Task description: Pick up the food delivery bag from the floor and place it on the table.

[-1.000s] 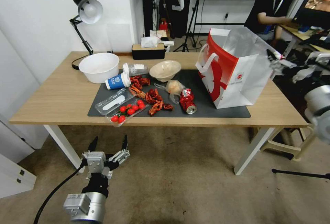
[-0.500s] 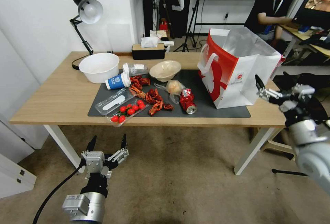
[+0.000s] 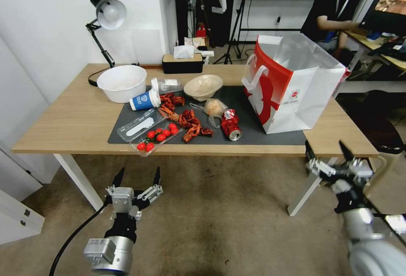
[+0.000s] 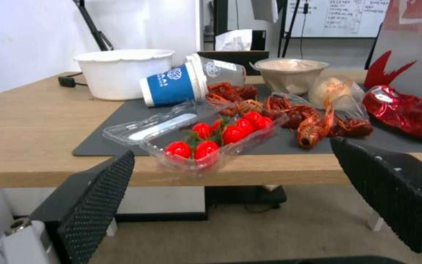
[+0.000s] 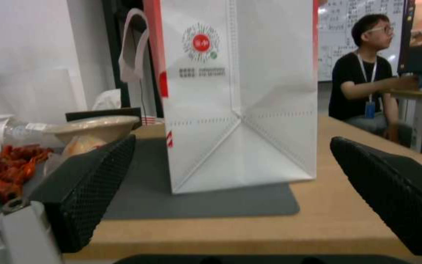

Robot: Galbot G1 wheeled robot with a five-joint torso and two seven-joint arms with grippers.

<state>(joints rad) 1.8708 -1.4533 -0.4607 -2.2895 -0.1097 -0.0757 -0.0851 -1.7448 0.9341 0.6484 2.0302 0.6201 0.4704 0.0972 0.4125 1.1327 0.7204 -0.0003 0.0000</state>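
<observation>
**Standing on the table, the bag looks delivered**

Judging by how things lie, the task is done or all but done. The food delivery bag (image 3: pixel 292 85) stands upright on the table (image 3: pixel 63 119), at its right end, its base partly on the dark grey mat (image 3: pixel 253 134) and partly on bare wood. Nothing holds it. Its white handles hang free and its mouth gapes open, showing the foil lining. The floor (image 3: pixel 220 216) in front of the table carries no bag.

The right gripper (image 3: pixel 329 153) hovers below the table's front edge, near the right-hand leg, apart from the bag, with its fingers spread and nothing between them. The left gripper (image 3: pixel 137 176) hangs low over the floor in front of the table's left half, its fingers likewise spread and empty. What is left, if anything, seems to be only settling the arms.

The light-wood top is crowded: a white bowl (image 3: pixel 122 82), a tipped blue cup (image 3: pixel 144 100), a beige bowl (image 3: pixel 203 86), red crayfish shells (image 3: pixel 188 121), a clear tray of cherry tomatoes (image 3: pixel 157 136), a crushed red can (image 3: pixel 231 125) and a tissue box (image 3: pixel 182 62). A desk lamp (image 3: pixel 108 13) stands at the back left against a white wall. The floor is mottled brownish-grey with darker stains.
</observation>
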